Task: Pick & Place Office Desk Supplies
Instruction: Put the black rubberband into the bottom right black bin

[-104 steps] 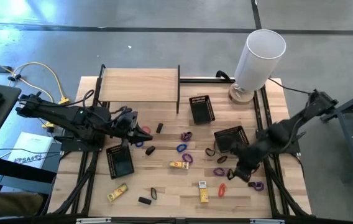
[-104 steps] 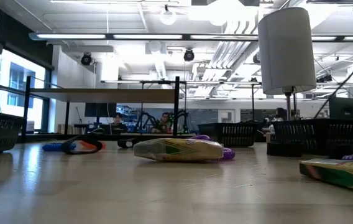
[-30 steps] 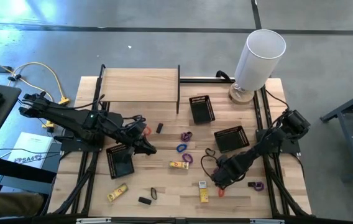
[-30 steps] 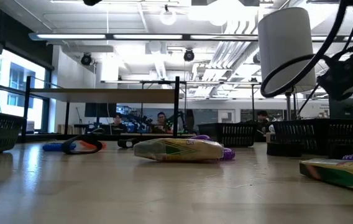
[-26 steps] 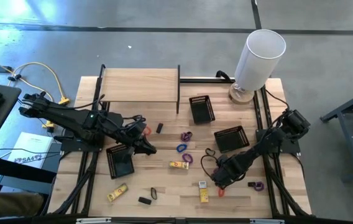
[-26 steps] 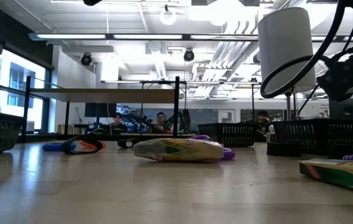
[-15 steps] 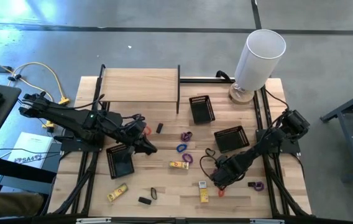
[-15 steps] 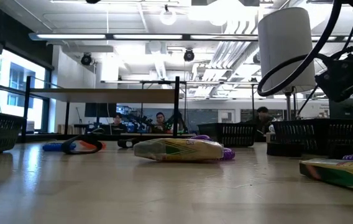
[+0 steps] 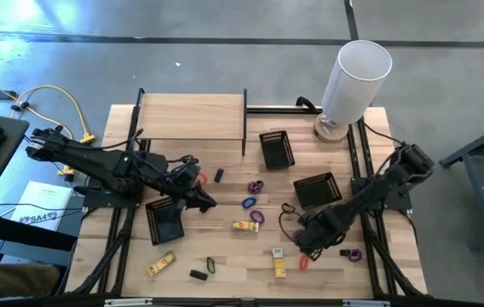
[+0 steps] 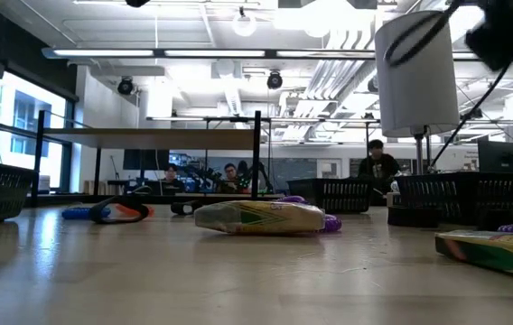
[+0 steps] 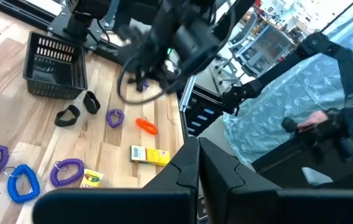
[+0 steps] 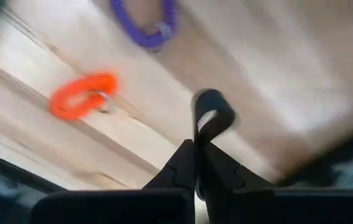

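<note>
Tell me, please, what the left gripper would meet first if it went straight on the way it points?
Probably nothing on the table: the shut left gripper points past the yellow packet and the orange loop, toward the table's edge. Depth is unclear.

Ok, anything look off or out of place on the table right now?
Mostly loose supplies scattered over the table, as the job expects. One oddity: a mesh tray near the middle lies tipped on its side. The right hand is shut on a black loop.

Bare wood lies along the table's (image 9: 225, 277) front edge; loops (image 9: 255, 218) and mesh trays (image 9: 277, 150) crowd mid-table.
</note>
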Controlling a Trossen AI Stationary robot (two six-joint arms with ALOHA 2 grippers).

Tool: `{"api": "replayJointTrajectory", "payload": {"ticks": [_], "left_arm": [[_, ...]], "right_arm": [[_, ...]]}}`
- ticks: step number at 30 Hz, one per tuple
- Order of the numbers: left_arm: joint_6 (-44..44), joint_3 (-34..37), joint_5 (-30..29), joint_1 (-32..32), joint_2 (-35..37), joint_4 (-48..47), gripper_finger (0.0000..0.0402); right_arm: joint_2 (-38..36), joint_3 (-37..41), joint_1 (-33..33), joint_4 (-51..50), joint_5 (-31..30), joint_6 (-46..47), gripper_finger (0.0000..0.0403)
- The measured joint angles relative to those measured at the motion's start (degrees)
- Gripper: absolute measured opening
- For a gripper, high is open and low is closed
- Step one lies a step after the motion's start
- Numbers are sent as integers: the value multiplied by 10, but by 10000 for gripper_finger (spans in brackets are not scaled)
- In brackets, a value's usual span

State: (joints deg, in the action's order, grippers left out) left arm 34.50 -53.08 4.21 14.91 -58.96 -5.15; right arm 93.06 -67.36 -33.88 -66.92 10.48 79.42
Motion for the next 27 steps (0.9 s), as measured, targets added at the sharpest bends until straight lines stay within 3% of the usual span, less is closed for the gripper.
{"api": "replayJointTrajectory", "payload": {"ticks": [4, 10, 15, 19, 27], "left_arm": [[0, 0, 0, 0, 0, 0, 1], [0, 0, 0, 0, 0, 0, 1], [0, 0, 0, 0, 0, 1, 1], [0, 0, 0, 0, 0, 0, 1], [0, 0, 0, 0, 0, 0, 1]], "right_arm": [[-42, -49, 30, -90, -55, -18, 4], [-93, -44, 119, -175, -116, -54, 4], [-107, -5, 204, -123, -125, -98, 4], [-105, 42, 273, -46, -95, -145, 4], [-102, 85, 336, 16, -77, -165, 4]]}}
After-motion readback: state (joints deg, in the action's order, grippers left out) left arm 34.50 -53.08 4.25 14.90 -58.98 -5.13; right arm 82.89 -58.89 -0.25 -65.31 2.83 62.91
